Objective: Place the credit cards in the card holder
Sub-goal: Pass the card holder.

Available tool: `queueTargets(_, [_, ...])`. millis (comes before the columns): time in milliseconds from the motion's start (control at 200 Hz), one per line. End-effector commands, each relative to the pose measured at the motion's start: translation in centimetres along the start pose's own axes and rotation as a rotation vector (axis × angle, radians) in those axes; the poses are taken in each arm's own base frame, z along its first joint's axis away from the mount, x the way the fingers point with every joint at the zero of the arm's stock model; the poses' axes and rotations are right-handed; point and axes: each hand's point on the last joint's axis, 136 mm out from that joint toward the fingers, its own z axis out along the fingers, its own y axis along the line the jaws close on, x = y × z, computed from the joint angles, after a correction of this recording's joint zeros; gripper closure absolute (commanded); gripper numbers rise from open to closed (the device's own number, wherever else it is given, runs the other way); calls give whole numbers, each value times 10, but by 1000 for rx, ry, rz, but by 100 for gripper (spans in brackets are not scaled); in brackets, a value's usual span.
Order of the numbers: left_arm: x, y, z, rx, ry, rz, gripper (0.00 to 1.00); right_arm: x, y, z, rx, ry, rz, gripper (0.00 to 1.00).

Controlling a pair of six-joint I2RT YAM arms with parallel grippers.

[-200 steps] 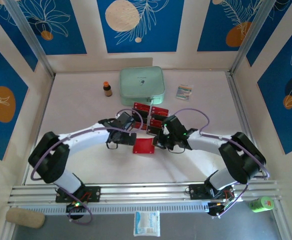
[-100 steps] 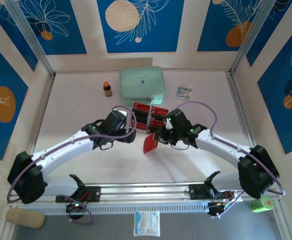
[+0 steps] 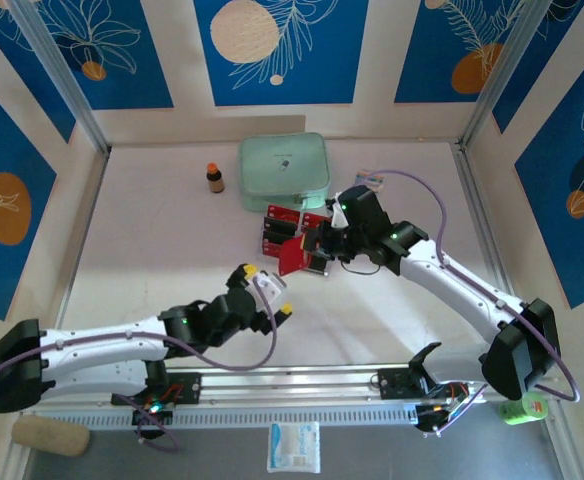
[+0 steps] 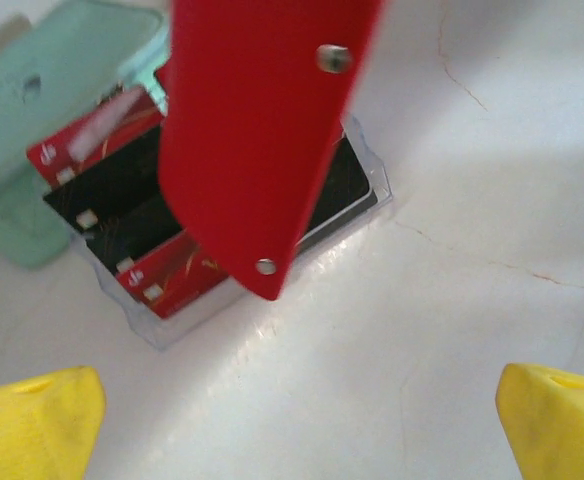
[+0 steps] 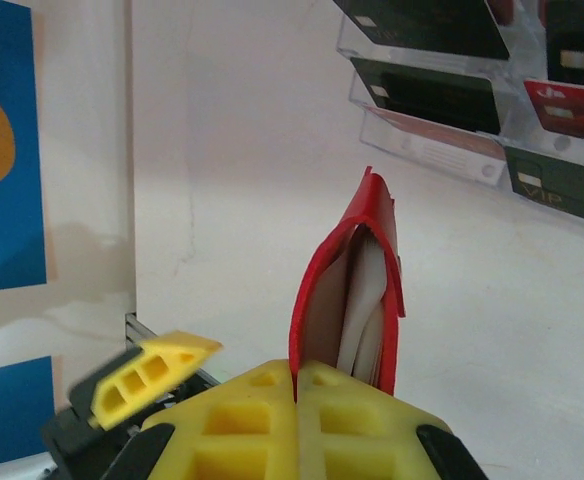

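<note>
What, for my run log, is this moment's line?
right claw: shut on card holder; left claw: open, empty; credit cards: in tray

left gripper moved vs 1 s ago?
Yes. The left gripper has lifted and turned, now higher over the table than before, jaws open.

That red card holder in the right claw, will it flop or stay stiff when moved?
Probably stiff: the card holder stands up from the right claw, pinched at one edge, without drooping. Likely light, being thin. Its leaves bow apart, so it may splay open.
</note>
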Motion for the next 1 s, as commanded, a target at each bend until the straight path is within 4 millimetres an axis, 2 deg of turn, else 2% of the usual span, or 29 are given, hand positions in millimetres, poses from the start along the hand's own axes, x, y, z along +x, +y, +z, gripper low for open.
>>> queueTargets(0, [-36, 14, 2, -158, -162, 105, 0, 1, 12, -3, -22, 40, 6, 100])
queueTargets(265, [-57, 24, 17, -329, -237, 120, 0, -1, 30, -6, -57, 52, 2, 100])
queueTargets(540, [-59, 32, 26, -424, -234, 97, 3, 6, 31, -7, -67, 71, 3, 100])
queueTargets(710, [-64, 27, 33, -411, -240, 99, 15, 11, 32, -8, -76, 80, 5, 100])
queueTargets(810, [-64, 25, 37, -405, -229, 105, 26, 13, 32, -8, -73, 81, 5, 100])
queueTargets(930, [-66, 27, 37, -409, -233, 93, 42, 14, 31, -9, -73, 80, 8, 100])
queueTargets(995, [-66, 28, 37, -403, -236, 89, 55, 15, 31, -8, -73, 81, 11, 100])
